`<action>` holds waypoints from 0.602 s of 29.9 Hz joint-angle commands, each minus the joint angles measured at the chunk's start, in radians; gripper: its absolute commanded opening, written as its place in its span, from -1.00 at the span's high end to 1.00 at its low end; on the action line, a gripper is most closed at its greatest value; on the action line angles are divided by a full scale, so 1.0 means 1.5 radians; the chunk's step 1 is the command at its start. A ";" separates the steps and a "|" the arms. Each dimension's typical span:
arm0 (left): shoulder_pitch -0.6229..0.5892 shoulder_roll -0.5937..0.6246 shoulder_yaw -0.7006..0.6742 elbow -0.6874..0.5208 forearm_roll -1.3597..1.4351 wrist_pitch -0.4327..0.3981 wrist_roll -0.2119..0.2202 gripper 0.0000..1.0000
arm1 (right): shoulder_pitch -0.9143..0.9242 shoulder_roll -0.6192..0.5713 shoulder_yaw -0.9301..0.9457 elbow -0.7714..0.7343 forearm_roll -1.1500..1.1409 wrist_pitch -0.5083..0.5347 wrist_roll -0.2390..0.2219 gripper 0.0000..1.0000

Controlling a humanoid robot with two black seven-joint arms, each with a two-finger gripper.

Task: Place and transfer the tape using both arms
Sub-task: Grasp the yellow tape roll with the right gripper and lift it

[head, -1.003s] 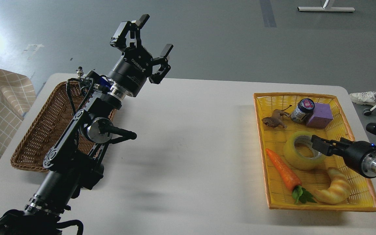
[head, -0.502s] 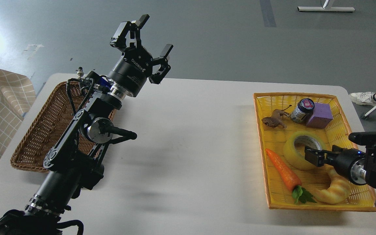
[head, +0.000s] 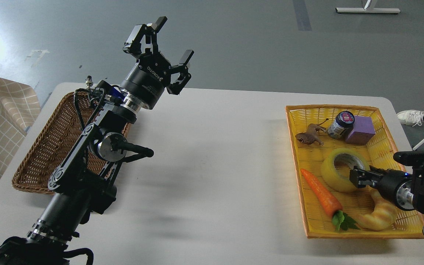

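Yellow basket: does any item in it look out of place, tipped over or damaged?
Nothing stands out: the small jar is upright in the yellow basket, beside the purple block. The tape, carrot, croissant and toy animal lie loose, undamaged.

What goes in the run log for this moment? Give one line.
phase: gripping tape | right gripper: at tape rim, in yellow basket | left gripper: open, raised, empty

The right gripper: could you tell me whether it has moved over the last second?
Yes. The right gripper dropped down-frame, away from the purple block, toward the croissant.
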 commanded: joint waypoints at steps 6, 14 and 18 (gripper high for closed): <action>0.000 0.000 -0.001 0.000 0.000 0.001 0.000 -0.96 | 0.000 0.004 0.001 0.002 0.003 0.000 0.001 0.84; 0.000 0.001 0.000 0.000 -0.001 -0.001 0.000 -0.96 | 0.004 0.004 0.010 0.011 0.020 0.000 0.002 0.84; 0.000 0.000 -0.001 0.000 -0.001 -0.001 0.000 -0.96 | 0.005 -0.009 0.030 0.021 0.049 0.000 0.005 0.84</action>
